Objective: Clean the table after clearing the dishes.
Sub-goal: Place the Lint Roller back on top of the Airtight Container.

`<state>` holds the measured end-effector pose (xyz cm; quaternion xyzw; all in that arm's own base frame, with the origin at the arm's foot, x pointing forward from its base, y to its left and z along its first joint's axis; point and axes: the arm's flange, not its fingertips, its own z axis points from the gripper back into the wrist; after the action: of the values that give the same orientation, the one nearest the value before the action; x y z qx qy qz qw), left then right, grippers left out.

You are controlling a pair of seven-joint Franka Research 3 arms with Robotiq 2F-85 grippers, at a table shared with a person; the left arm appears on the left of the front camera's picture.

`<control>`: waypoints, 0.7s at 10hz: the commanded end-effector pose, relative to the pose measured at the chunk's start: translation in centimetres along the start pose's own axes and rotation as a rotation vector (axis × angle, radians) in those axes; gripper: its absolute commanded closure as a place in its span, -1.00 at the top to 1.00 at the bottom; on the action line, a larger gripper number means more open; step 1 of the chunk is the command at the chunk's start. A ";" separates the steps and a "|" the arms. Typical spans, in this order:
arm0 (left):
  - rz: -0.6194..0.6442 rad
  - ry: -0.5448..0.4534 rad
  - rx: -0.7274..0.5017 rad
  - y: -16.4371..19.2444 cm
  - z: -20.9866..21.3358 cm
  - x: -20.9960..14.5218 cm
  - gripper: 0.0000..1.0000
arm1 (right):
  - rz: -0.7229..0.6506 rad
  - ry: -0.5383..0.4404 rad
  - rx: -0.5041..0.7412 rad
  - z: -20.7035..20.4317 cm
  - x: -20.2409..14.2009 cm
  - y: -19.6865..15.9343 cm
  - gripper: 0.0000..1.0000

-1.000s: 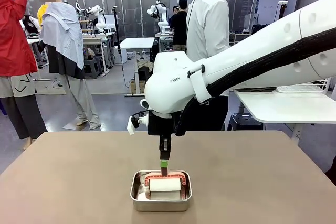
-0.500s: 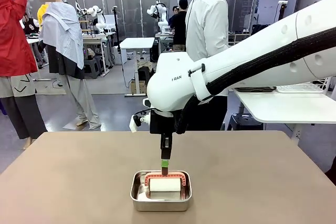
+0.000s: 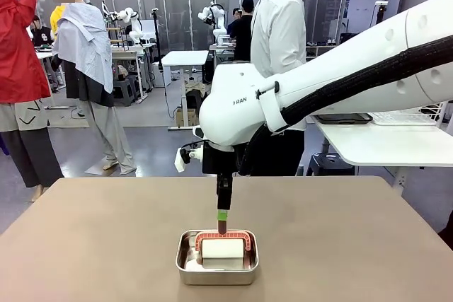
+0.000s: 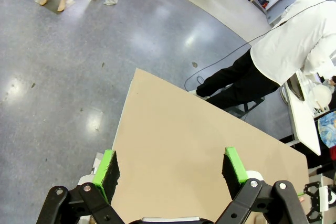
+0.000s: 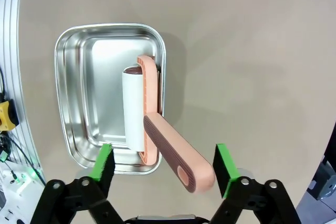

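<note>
Across the bare brownish-taupe bench (image 3: 85,238), a small steel pan (image 3: 216,268) holds a white lint roller with a stiff salmon plastic handle (image 5: 176,153). Right gripper (image 5: 163,169) hangs open straddling that handle, the light roller's best hold; left gripper (image 4: 170,169) is open too.

taupe table (image 3: 85,245), salmon-handled white roller (image 5: 152,129)

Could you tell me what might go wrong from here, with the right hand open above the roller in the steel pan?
The right hand hangs open just above the lint roller, whose handle juts over the rim of the steel pan. A bump on that handle could tip the roller out or slide the light pan across the table. The handle also lies askew between the fingers, so closing on it may grip off-centre.
</note>
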<state>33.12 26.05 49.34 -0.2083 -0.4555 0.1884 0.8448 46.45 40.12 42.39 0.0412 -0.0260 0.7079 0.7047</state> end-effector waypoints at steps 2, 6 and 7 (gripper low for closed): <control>-0.003 0.009 -0.007 0.0 0.3 0.2 1.00 | -0.008 -0.007 -0.068 1.4 -0.5 0.4 1.00; -0.003 0.009 -0.007 0.0 0.3 0.2 1.00 | 0.000 -0.009 -0.029 1.1 -0.1 -0.1 1.00; -0.003 0.009 -0.007 0.0 0.3 0.2 1.00 | 0.000 -0.009 -0.029 1.1 -0.1 -0.1 1.00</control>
<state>33.12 26.05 49.34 -0.2083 -0.4555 0.1884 0.8447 46.73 39.82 43.33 0.0344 -0.0395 0.7063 0.7059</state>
